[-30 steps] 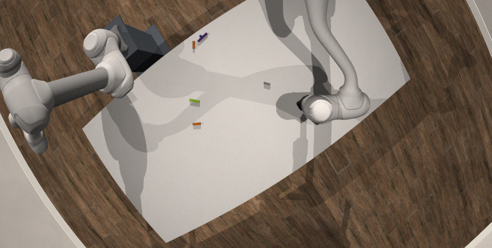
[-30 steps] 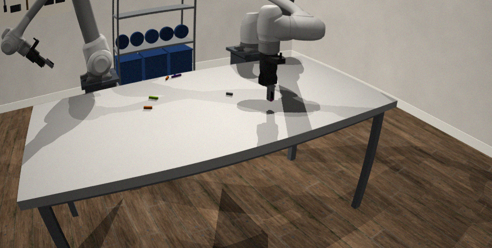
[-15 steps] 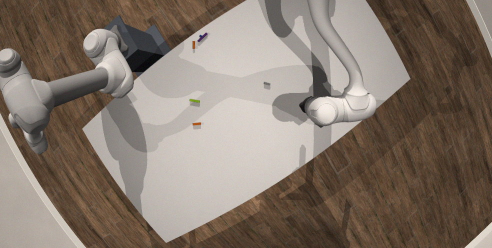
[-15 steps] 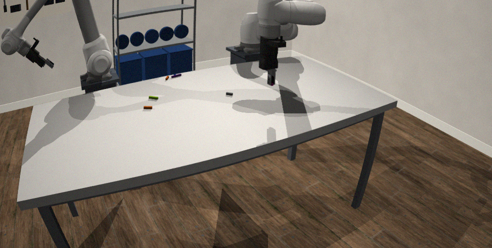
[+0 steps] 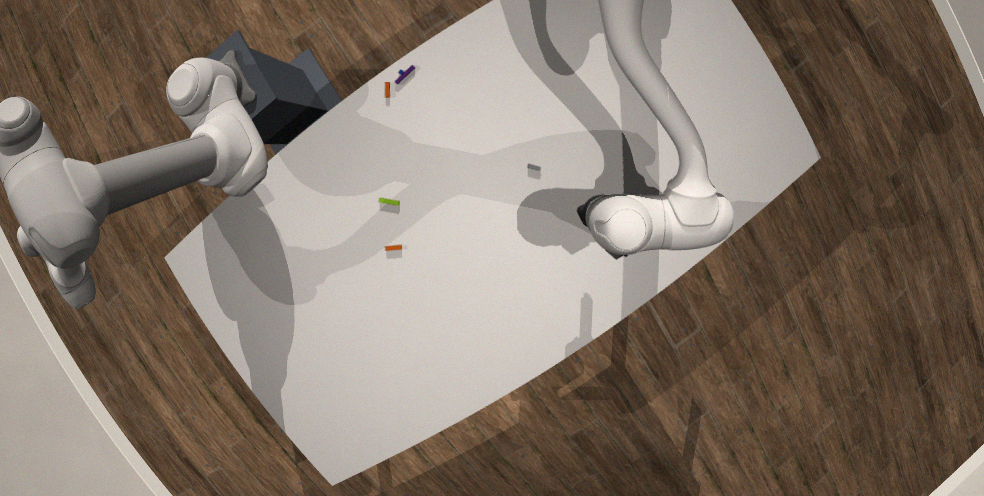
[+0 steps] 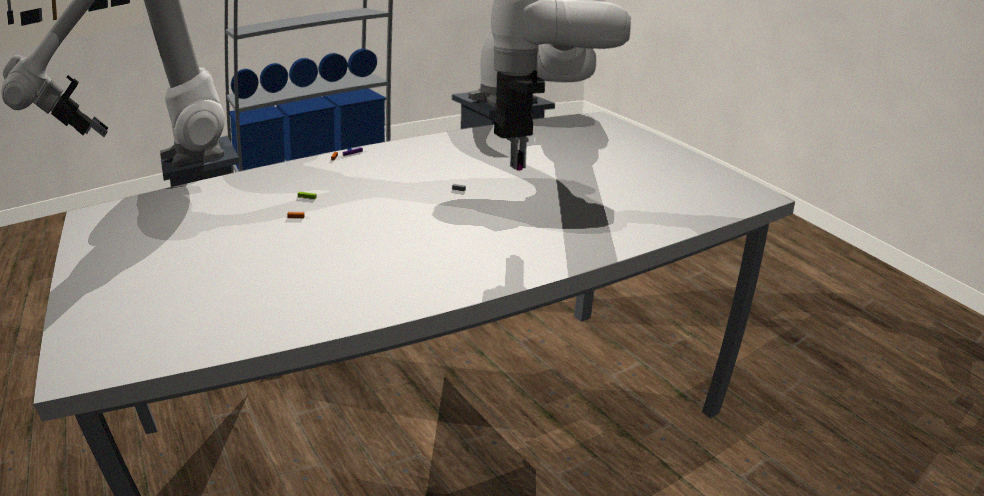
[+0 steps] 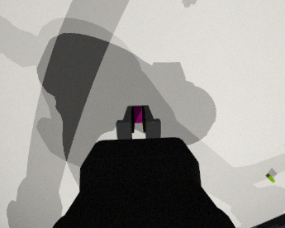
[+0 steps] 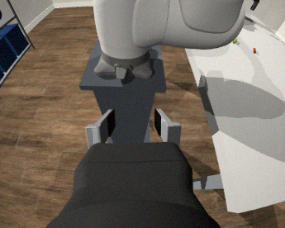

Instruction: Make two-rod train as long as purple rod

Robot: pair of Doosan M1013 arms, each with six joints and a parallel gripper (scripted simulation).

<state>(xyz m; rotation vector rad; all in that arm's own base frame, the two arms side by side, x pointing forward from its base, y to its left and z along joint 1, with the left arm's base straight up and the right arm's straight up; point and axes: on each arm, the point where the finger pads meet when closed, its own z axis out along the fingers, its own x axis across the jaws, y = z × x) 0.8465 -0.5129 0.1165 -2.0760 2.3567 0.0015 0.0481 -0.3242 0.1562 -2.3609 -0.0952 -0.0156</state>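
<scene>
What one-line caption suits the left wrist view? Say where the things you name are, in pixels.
A magenta rod (image 7: 138, 115) gripped in the left end effector (image 7: 138, 113), above the table.
</scene>
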